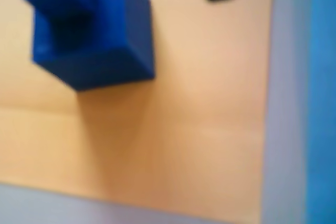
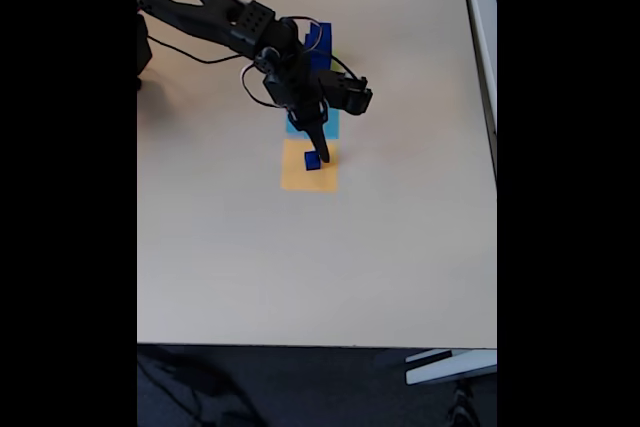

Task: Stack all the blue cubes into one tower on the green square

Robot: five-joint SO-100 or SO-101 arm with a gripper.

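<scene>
A blurred blue cube sits on the orange square [image 1: 173,129] beside the gripper [image 2: 316,147], jaw state unclear; next, grasp it.

This looks like an office or lab: a plain beige desk [image 2: 230,267] stands on dark carpet [image 2: 300,387] (a second pale desk edge [image 2: 480,7] shows at the fixed view's right).

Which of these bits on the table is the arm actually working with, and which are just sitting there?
In the job:
- small blue cube, sitting on the orange square
- blue cubes farther back
- gripper, right at the small blue cube

Just lying about:
- orange square
- light-blue square
</scene>
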